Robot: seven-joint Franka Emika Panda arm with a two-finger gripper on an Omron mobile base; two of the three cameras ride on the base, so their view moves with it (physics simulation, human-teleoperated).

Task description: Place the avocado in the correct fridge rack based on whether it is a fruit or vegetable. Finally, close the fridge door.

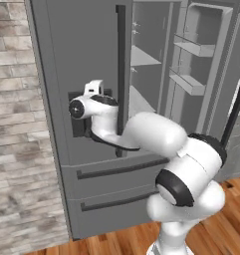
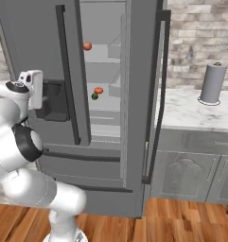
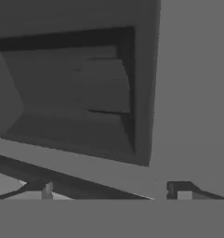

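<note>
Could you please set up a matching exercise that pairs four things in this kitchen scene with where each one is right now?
Things:
1. avocado
2. paper-towel roll
3. claw
4. upper orange-red fruit

Places:
A. on the marble counter
B. on a higher fridge shelf
C. at the dark dispenser recess in the closed fridge door
D. on a fridge shelf beside another orange-red fruit

Pairs: 1-D, 2-A, 3-C, 4-B

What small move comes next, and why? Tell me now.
Probably swing the gripper right toward the open fridge door to push it shut: the avocado already lies on the fridge rack, and the hand faces the closed door's dispenser.
</note>
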